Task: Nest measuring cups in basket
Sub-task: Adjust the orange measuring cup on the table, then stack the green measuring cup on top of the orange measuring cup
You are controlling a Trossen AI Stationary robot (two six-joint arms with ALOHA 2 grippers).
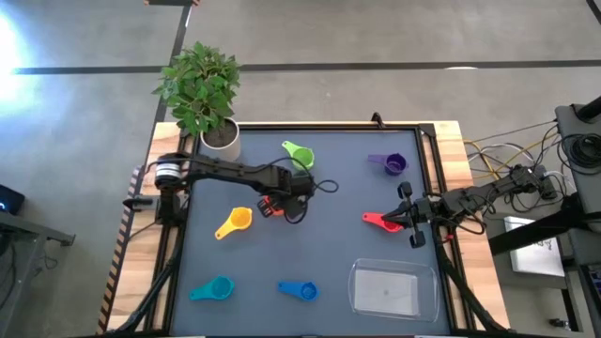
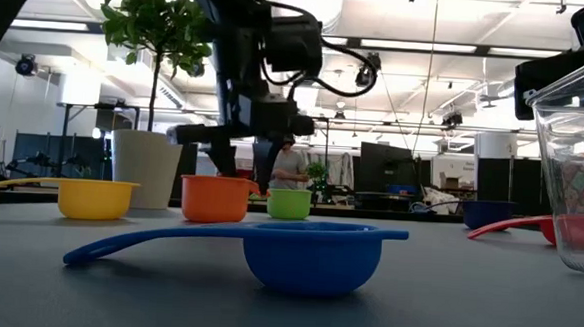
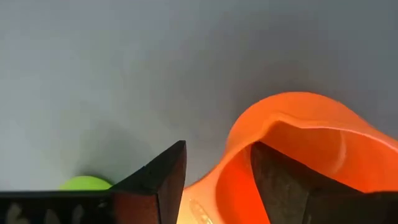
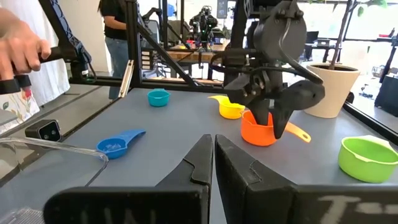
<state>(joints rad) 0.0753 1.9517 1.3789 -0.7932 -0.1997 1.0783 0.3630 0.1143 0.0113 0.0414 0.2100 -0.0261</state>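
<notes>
From above, a dark grey mat [image 1: 310, 235] covers a wooden table on a concrete floor, with a potted plant [image 1: 202, 94] at the far left corner. The left gripper [image 1: 272, 202] sits mid-table over the orange cup [image 1: 274, 208], largely hiding it. Around it lie the yellow cup [image 1: 237, 222], green cup [image 1: 299, 154], purple cup [image 1: 392, 164], teal cup [image 1: 215, 288] and blue cup [image 1: 299, 290]. The clear basket [image 1: 393, 287] stands at the near right, empty. The right gripper [image 1: 410, 218] waits at the right edge, just beside the red cup [image 1: 380, 222].

At table height, a lit workshop with desks and a person standing far off fills the background. The blue cup [image 2: 307, 252] looms nearest; the basket's wall [image 2: 572, 168] is cut off at the right edge.

The left wrist view shows one finger [image 3: 280, 180] inside the orange cup [image 3: 298, 143] and the other outside, straddling its wall; whether they press it is unclear.

In the right wrist view its own fingers [image 4: 199, 162] are closed on nothing, and a person's hand [image 4: 22, 50] shows beyond the table.
</notes>
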